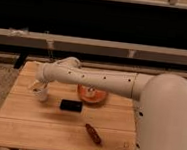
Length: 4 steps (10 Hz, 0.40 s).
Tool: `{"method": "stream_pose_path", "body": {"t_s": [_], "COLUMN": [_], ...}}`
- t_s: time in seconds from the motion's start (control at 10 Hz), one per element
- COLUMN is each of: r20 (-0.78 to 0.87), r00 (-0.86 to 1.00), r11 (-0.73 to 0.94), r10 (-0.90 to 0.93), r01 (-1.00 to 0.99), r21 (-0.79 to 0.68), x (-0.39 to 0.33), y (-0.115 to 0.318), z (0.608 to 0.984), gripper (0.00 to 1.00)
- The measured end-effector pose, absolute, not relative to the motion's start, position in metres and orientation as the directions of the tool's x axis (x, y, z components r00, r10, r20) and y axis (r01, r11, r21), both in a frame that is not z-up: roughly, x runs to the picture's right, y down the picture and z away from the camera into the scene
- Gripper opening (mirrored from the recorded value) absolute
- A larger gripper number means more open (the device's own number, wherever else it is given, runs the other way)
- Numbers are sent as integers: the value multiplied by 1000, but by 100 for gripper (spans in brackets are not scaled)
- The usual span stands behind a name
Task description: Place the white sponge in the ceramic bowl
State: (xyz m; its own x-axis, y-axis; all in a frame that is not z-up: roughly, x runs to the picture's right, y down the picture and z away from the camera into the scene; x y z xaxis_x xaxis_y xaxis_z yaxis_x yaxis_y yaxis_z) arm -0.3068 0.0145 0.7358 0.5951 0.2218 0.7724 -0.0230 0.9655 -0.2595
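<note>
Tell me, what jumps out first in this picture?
The big white arm reaches across the wooden table, with its end effector down near the table's left side. An orange bowl sits in the middle just under the arm, and a black block lies in front of it.

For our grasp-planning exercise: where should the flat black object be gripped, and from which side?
Probably from above, closing across its narrow width near the middle: the black object lies flat on the table, long side left-right, apart from the bowl. The gripper hangs left of it in view.
</note>
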Motion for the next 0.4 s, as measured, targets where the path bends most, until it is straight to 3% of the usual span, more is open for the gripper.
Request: {"method": "stream_pose_path", "body": {"t_s": [0.4], "r20": [773], "r00": [595], "r11": [966], "r10": [221], "r01": [-23], "r21": [-258], "x": [-307], "y": [14], "z": [736], "gripper": [80]}}
